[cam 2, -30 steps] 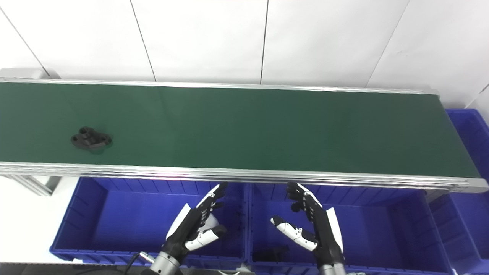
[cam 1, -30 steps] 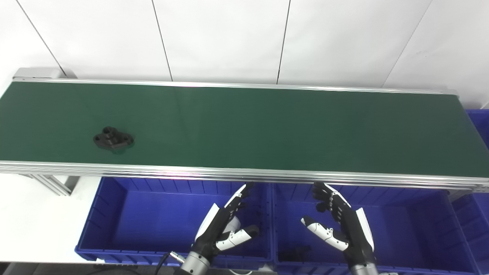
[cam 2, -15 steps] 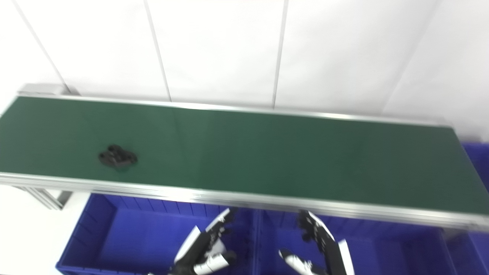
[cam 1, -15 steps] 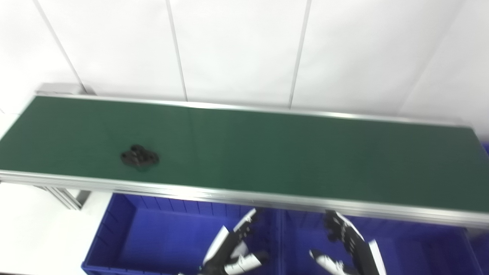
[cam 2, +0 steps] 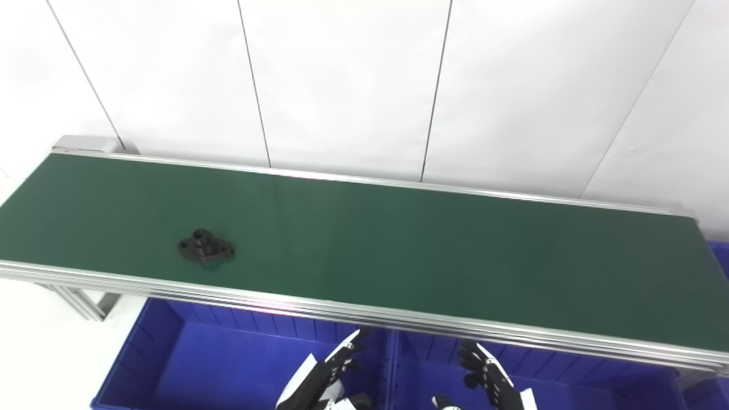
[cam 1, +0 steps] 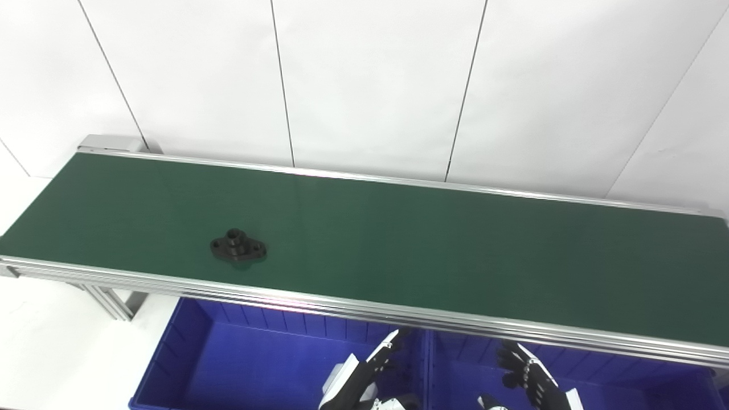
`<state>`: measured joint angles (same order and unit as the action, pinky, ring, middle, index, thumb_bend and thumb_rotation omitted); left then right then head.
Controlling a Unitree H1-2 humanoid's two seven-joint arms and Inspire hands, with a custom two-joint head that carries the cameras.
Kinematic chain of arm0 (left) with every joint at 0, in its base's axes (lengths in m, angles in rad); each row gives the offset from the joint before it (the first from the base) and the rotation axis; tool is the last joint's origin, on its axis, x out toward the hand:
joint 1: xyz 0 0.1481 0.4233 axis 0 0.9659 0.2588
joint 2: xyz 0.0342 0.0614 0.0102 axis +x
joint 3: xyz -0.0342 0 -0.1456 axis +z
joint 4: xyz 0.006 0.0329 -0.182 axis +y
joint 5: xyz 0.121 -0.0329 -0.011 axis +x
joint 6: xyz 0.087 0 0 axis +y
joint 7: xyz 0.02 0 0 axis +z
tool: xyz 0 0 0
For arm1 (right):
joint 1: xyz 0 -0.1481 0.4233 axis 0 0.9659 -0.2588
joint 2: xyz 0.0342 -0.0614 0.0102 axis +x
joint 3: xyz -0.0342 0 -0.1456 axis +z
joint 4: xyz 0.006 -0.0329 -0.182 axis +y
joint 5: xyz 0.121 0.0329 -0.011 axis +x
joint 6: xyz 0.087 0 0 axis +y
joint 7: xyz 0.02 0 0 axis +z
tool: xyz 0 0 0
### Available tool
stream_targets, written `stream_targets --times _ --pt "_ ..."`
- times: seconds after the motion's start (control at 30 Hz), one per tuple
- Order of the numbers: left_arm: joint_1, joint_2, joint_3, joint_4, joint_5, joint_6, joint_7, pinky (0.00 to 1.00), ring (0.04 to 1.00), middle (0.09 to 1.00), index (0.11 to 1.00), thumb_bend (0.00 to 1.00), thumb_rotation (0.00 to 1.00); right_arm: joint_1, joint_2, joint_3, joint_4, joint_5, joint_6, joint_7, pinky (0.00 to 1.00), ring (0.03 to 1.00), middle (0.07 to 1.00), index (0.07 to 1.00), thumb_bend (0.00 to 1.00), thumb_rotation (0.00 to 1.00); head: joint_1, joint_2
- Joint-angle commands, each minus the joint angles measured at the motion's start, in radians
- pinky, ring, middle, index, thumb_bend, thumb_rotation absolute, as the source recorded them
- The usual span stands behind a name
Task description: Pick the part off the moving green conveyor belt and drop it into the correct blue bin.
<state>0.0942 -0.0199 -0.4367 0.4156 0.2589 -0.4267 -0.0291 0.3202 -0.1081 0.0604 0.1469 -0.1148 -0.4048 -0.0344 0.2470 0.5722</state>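
Fingers of the left hand point(cam 1: 364, 381) and right hand point(cam 1: 532, 378) are spread, empty, over blue bins point(cam 1: 239, 364) while a black flanged part point(cam 1: 238, 248) is carried on the green conveyor belt point(cam 1: 433, 250).

belt point(cam 1: 398, 250) green | part point(cam 1: 238, 249) blk | bins point(cam 1: 256, 364) blue | wall point(cam 1: 364, 80) white

Green conveyor belt point(cam 1: 398, 250) runs across the frame, edged by aluminium rails, white panelled wall point(cam 1: 364, 80) behind it. One black part point(cam 1: 238, 247), a flanged piece with a raised central boss, lies flat on the belt's left portion, near the front rail. Below the front rail: left blue bin point(cam 1: 256, 364) and right blue bin point(cam 1: 598, 378), side by side. Left hand point(cam 1: 364, 384) and right hand point(cam 1: 532, 381) sit low over the bins, fingers spread, holding nothing, both cropped by the bottom edge.
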Motion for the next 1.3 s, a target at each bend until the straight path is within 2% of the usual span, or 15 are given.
stream_targets --times 0.0,0.13,0.23,0.27,0.33,0.4,0.5,0.57,0.67,0.77,0.9,1.03,1.2,1.27 --pt "-0.017 -0.007 -0.008 -0.01 -0.009 -0.043 0.017 0.86 0.957 0.998 0.963 0.65 0.78 -0.013 -0.01 -0.001 -0.015 -0.001 -0.065 -0.014 0.78 0.803 0.811 0.836 0.58 0.34 0.0 -0.002" --pt "-0.019 -0.004 -0.011 -0.007 -0.02 -0.043 0.013 0.86 0.962 1.0 0.967 0.66 0.78 -0.015 -0.012 0.005 -0.033 0.0 -0.065 -0.035 0.77 0.8 0.806 0.828 0.55 0.29 0.0 -0.002" --pt "-0.018 -0.001 -0.015 -0.011 -0.02 -0.043 0.02 0.86 0.962 1.0 0.966 0.65 0.78 -0.018 -0.017 0.017 -0.067 -0.065 -0.065 -0.108 0.73 0.77 0.78 0.809 0.6 0.39 -0.006 0.0" --pt "-0.019 0.001 -0.017 -0.011 -0.016 -0.043 0.024 0.86 0.961 1.0 0.965 0.64 0.78 -0.021 -0.012 0.016 -0.088 -0.084 -0.065 -0.137 0.71 0.755 0.767 0.79 0.65 0.43 -0.015 0.0" --pt "-0.023 0.005 -0.019 -0.007 -0.016 -0.043 0.03 0.86 0.959 1.0 0.964 0.64 0.78 -0.029 -0.002 0.017 -0.127 -0.107 -0.065 -0.18 0.71 0.749 0.759 0.779 0.68 0.44 -0.036 0.0" --pt "-0.027 0.009 -0.024 -0.005 -0.018 -0.043 0.035 0.87 0.959 0.999 0.963 0.63 0.78 -0.041 -0.009 0.025 -0.186 -0.098 -0.065 -0.176 0.75 0.773 0.772 0.786 0.71 0.43 -0.054 0.003" --pt "-0.028 0.017 -0.026 -0.008 -0.022 -0.043 0.038 0.88 0.963 0.999 0.967 0.63 0.79 -0.072 -0.019 0.028 -0.275 -0.087 -0.065 -0.154 0.75 0.776 0.782 0.794 0.72 0.41 -0.098 0.011" --pt "-0.028 0.021 -0.021 -0.012 -0.026 -0.043 0.039 0.88 0.968 1.0 0.967 0.64 0.81 -0.097 -0.013 0.022 -0.328 -0.085 -0.055 -0.136 0.75 0.778 0.783 0.796 0.72 0.38 -0.162 0.027" --pt "-0.025 0.028 -0.011 -0.024 -0.035 -0.042 0.026 0.89 0.974 1.0 0.972 0.64 0.83 -0.138 -0.001 0.015 -0.406 -0.098 0.002 -0.115 0.75 0.78 0.783 0.795 0.72 0.38 -0.202 0.038" --pt "-0.022 0.043 -0.002 -0.042 -0.055 -0.042 0.01 0.91 0.985 1.0 0.976 0.65 0.83 -0.188 0.019 0.01 -0.452 -0.11 0.066 -0.097 0.71 0.763 0.773 0.788 0.73 0.38 -0.281 0.062" --pt "-0.02 0.066 0.016 -0.068 -0.074 -0.042 -0.011 0.92 0.984 1.0 0.979 0.64 0.85 -0.248 0.038 0.008 -0.486 -0.186 0.171 -0.071 0.68 0.745 0.764 0.79 0.74 0.38 -0.383 0.086" --pt "-0.017 0.079 0.041 -0.088 -0.092 -0.041 -0.037 0.9 0.98 1.0 0.975 0.64 0.84 -0.313 0.045 0.02 -0.484 -0.276 0.277 -0.035 0.67 0.747 0.773 0.796 0.74 0.38 -0.432 0.104" --pt "-0.023 0.095 0.054 -0.097 -0.1 -0.043 -0.043 0.91 0.973 0.989 0.962 0.62 0.82 -0.379 0.084 0.033 -0.456 -0.343 0.373 -0.03 0.69 0.736 0.752 0.774 0.79 0.29 -0.451 0.115" --pt "-0.026 0.099 0.059 -0.096 -0.097 -0.043 -0.047 0.91 0.968 0.986 0.961 0.63 0.83 -0.401 0.092 0.042 -0.447 -0.374 0.407 -0.023 0.7 0.737 0.751 0.771 0.79 0.28 -0.456 0.116"
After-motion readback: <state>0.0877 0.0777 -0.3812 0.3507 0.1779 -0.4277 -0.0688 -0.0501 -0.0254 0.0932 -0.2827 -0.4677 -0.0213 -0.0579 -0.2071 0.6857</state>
